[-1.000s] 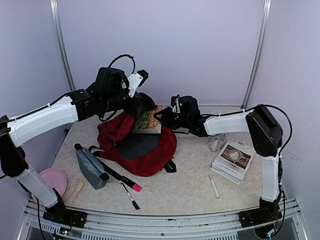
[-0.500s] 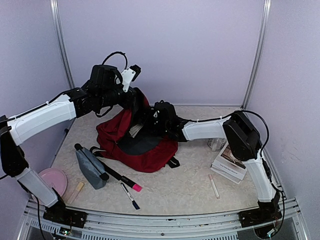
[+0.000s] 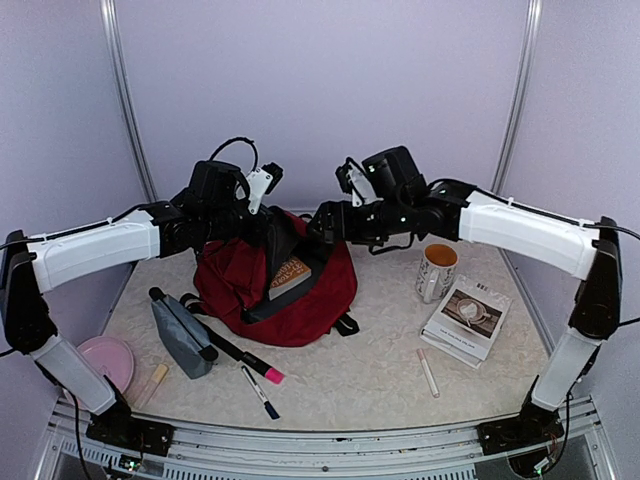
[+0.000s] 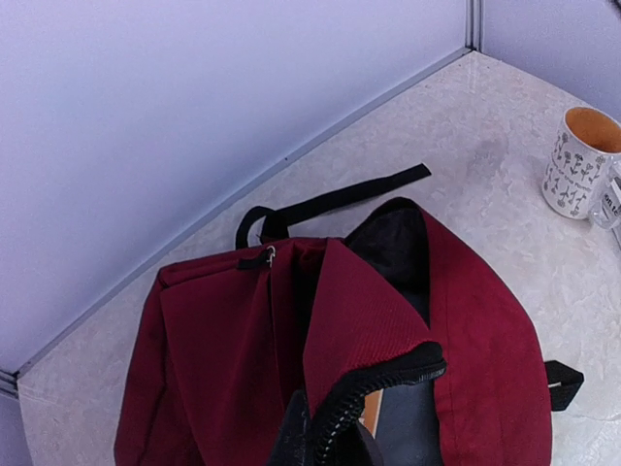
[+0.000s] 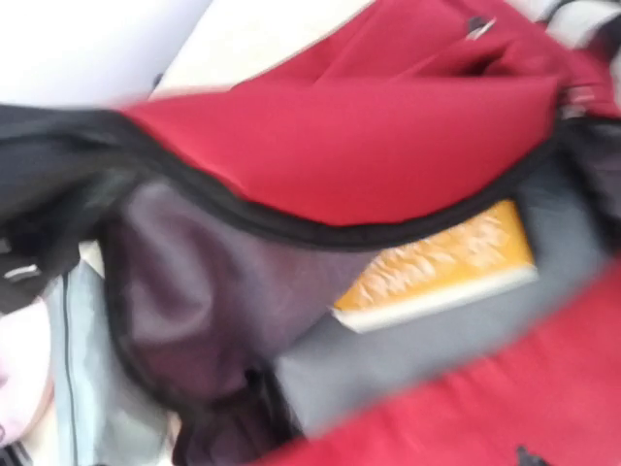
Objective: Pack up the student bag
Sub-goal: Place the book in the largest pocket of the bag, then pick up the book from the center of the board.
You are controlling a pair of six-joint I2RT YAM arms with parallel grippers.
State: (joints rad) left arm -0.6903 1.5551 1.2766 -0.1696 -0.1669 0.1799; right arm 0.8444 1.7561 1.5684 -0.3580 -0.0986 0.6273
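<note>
The dark red student bag (image 3: 310,305) lies at the table's middle with its main opening held up. My left gripper (image 3: 268,222) is shut on the bag's black zipper edge (image 4: 388,381) and lifts the flap (image 4: 359,311). An orange-covered book (image 3: 290,272) lies inside the opening; it also shows as a sliver in the left wrist view (image 4: 370,412) and, blurred, in the right wrist view (image 5: 446,262). My right gripper (image 3: 325,222) hovers above the bag's right side, open and holding nothing. Its own fingers do not show in its wrist view.
A mug (image 3: 437,270) stands right of the bag, a white booklet (image 3: 467,315) in front of it. A grey pouch (image 3: 182,333), pink plate (image 3: 105,360), pink marker (image 3: 262,368), blue pen (image 3: 260,392) and pale tube (image 3: 428,372) lie near the front.
My right gripper carried the book into the bag, let it go and drew back up and to the right. The left gripper kept hold of the flap.
</note>
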